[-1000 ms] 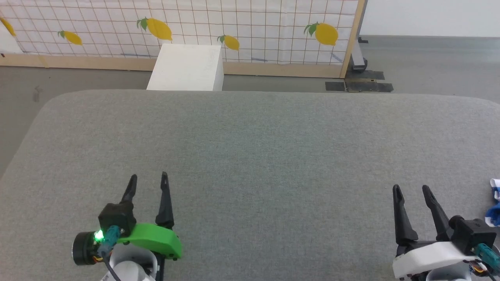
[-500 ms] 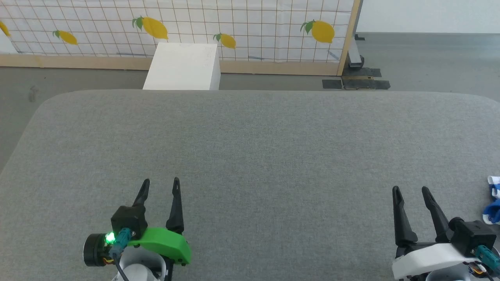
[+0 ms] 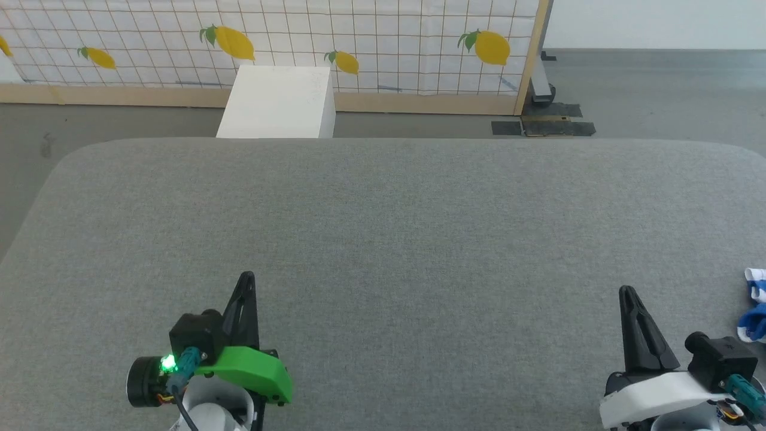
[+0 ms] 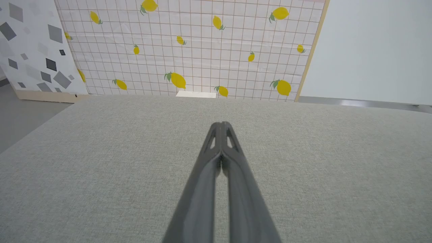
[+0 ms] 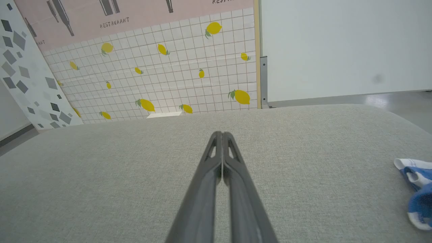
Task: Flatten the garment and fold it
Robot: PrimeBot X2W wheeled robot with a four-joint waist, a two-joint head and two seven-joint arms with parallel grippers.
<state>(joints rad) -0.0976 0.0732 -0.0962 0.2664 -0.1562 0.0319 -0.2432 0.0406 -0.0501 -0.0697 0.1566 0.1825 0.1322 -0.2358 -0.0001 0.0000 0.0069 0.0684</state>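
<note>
Blue garment edges the right wrist view.

Test lab with lemon-print backdrop panel and bare grey floor

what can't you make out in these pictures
Garment: head view, cut off by the right edge; just a blue and white bit lies on the table.
Right wrist view: the right edge cuts it too; whole shape and any print unknown.
White box: base hidden behind the table.
</note>
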